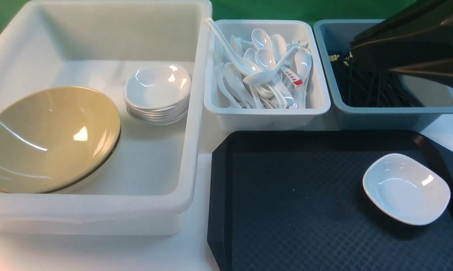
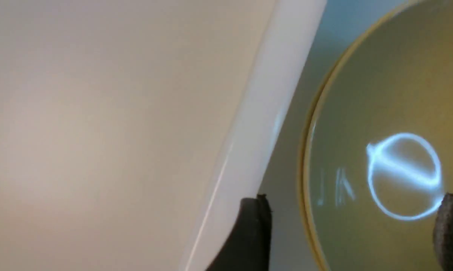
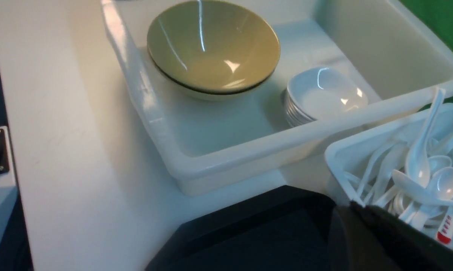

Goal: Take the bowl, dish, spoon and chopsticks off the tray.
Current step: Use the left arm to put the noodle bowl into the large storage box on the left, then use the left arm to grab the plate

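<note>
The glossy dish (image 1: 406,188) looks light and slippery; its 3 o'clock rim suits pinching; left gripper (image 2: 353,197) gapes, right gripper (image 3: 358,216) closed.

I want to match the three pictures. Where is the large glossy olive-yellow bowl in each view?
Front view: the large glossy olive-yellow bowl is at the left, inside the big white plastic tub.
Left wrist view: seen close, just inside the tub's wall.
Right wrist view: in the tub, beside the stack of small white dishes.
Shared landmark: the tub's white rim.
</note>
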Action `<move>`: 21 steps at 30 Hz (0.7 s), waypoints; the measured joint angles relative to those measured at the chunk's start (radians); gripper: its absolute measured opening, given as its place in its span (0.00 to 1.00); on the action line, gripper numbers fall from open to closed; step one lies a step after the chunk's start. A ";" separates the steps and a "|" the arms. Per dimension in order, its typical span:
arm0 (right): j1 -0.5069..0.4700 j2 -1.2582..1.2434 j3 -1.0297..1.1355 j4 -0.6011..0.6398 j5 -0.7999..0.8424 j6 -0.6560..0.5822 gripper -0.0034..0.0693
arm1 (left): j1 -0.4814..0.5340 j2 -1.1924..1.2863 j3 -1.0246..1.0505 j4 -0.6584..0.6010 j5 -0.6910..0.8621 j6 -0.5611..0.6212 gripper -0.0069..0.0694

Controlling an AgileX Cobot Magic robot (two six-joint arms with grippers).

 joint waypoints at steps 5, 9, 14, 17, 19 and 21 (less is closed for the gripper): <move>0.000 0.012 0.000 -0.159 0.014 0.140 0.14 | -0.241 -0.072 -0.202 0.012 0.128 -0.085 0.77; 0.000 0.021 0.000 -0.311 0.094 0.257 0.14 | -0.602 -0.074 -0.244 0.007 0.135 -0.089 0.57; 0.000 0.012 0.005 -0.500 0.254 0.399 0.15 | -1.051 0.034 -0.249 0.060 0.018 -0.092 0.31; 0.000 -0.058 0.045 -0.568 0.267 0.466 0.15 | -1.263 0.170 -0.268 0.097 -0.110 -0.099 0.19; 0.000 -0.152 0.081 -0.581 0.276 0.508 0.15 | -1.349 0.297 -0.326 0.101 -0.162 -0.128 0.17; 0.000 -0.226 0.109 -0.587 0.281 0.526 0.15 | -1.383 0.406 -0.394 0.099 -0.163 -0.136 0.19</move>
